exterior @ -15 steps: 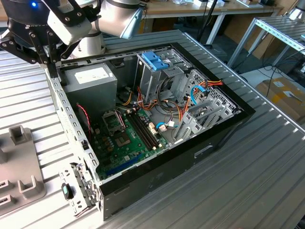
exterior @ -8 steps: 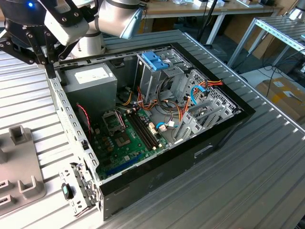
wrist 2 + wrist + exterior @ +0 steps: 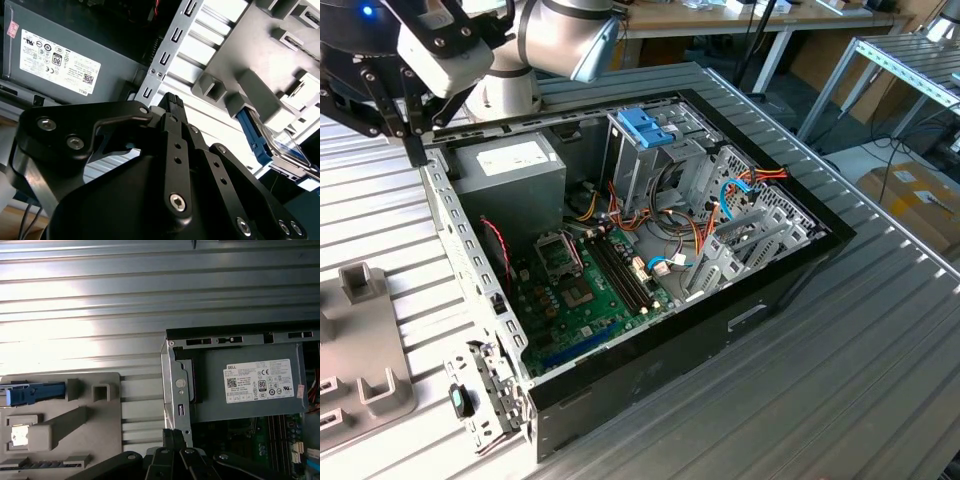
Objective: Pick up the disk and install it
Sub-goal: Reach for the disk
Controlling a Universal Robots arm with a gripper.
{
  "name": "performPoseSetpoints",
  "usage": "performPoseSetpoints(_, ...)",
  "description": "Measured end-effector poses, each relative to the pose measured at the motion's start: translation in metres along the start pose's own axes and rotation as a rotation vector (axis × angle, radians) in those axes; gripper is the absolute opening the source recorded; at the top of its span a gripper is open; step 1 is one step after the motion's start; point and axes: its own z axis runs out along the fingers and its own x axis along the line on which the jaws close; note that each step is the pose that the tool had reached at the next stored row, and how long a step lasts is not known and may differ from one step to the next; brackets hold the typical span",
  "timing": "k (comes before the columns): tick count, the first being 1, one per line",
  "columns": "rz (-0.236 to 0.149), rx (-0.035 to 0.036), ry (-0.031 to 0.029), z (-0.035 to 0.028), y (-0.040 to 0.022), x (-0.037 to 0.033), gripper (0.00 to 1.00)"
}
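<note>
While hand [image 3: 172, 98] hovers closed and empty, disk [image 3: 281, 145] rests apart in grey fixture [image 3: 265, 60].

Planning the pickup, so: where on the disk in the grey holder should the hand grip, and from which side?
Across the two flat faces, just under the blue edge frame, coming from above: the disk seems to stand on edge in its grey holder, blue edge up.

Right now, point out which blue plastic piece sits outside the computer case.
The disk, on the grey holder beside the case; the blue handle tops the cage inside it.
</note>
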Motion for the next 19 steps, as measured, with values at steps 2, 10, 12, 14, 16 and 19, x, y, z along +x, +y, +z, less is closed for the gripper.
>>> performPoseSetpoints(2, 0.000, 0.0000, 0.0000, 0.0000, -0.0003, 0.0036, 0.11)
performPoseSetpoints(10, 0.000, 0.0000, 0.0000, 0.0000, -0.0012, 0.0159, 0.11)
performPoseSetpoints(12, 0.000, 0.0000, 0.0000, -0.0001, -0.0014, 0.0182, 0.11)
performPoseSetpoints(14, 0.000, 0.0000, 0.0000, -0.0001, -0.0017, 0.0229, 0.11)
performPoseSetpoints(16, 0.000, 0.0000, 0.0000, -0.0001, -0.0020, 0.0266, 0.11)
performPoseSetpoints(19, 0.000, 0.0000, 0.0000, -0.0002, -0.0025, 0.0325, 0.11)
